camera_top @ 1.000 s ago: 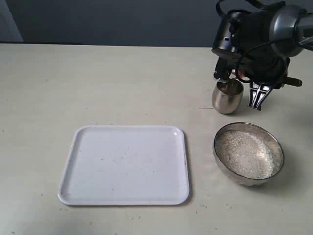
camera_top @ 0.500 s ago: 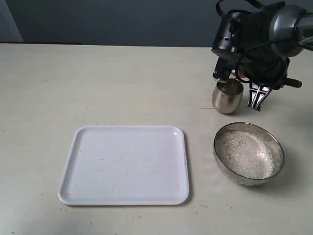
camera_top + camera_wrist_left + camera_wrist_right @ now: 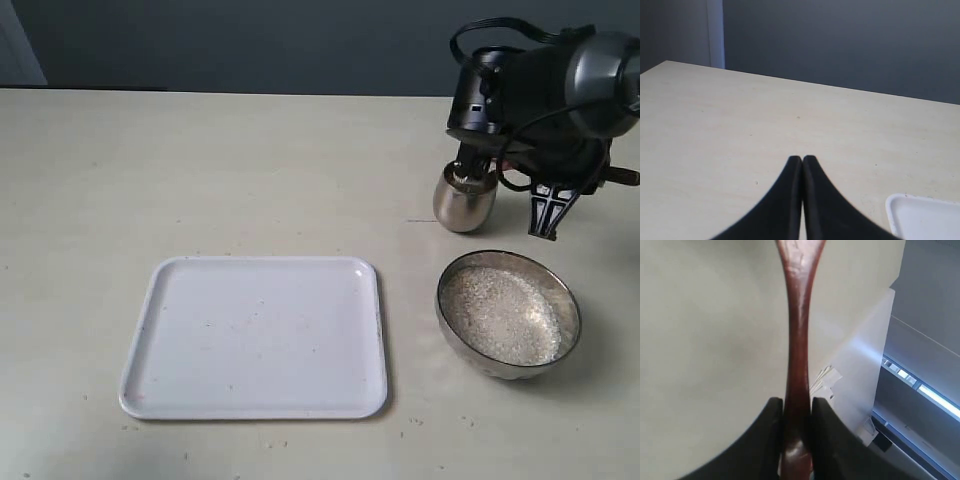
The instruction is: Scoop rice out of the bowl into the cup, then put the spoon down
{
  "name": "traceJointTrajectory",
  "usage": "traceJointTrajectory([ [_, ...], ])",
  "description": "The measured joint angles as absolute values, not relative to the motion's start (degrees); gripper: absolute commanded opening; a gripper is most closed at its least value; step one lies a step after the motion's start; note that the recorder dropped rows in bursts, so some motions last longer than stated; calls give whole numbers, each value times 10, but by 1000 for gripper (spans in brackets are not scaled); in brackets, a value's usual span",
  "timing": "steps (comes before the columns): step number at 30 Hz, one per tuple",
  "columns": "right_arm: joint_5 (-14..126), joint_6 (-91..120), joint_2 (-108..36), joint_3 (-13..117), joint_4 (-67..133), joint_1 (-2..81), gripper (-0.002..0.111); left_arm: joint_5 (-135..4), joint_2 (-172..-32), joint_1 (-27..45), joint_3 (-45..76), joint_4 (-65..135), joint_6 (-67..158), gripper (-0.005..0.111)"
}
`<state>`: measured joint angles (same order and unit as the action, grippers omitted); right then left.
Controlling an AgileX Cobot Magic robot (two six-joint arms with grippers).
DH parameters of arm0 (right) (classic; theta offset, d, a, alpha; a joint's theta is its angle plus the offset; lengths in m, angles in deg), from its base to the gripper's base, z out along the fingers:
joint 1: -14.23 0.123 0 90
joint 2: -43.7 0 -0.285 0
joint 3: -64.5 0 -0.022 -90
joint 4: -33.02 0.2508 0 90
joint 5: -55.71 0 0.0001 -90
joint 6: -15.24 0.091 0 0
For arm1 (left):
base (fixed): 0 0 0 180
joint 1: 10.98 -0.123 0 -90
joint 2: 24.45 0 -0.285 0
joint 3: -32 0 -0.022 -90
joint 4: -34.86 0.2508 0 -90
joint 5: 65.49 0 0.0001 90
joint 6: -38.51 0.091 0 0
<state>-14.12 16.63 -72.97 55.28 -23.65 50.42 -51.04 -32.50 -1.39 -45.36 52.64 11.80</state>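
The cup (image 3: 465, 203) stands upright on the table behind the bowl (image 3: 570, 318), which holds a bed of white rice (image 3: 500, 314). My right arm (image 3: 540, 95) hangs over the cup's far right side, its front end right at the cup's mouth. In the right wrist view my right gripper (image 3: 797, 401) is shut on the handle of the reddish-brown spoon (image 3: 799, 330); the spoon's head runs out of that view. In the exterior view the arm hides most of the spoon. My left gripper (image 3: 802, 158) is shut on nothing above bare table.
A flat white tray (image 3: 255, 335) lies on the table left of the bowl; its corner (image 3: 925, 216) shows in the left wrist view. A few stray grains dot the table near the tray's front edge.
My right arm has shifted a little to the right and turned, still at the cup's mouth. Cup, bowl and tray stay where they were.
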Motion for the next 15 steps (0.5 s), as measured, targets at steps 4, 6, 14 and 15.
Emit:
traceJointTrajectory([
  [4, -141, 168, -730, 553, -238, 504, -1, -510, -325, -14, -454, 526, 118, 1],
  [6, -141, 169, -730, 552, -239, 504, -1, -510, -325, -14, -454, 526, 118, 1],
  [14, -142, 179, -730, 552, -275, 522, -1, -510, -325, -14, -454, 526, 118, 1],
  [15, -142, 179, -730, 552, -279, 526, -1, -510, -325, -14, -454, 526, 118, 1],
])
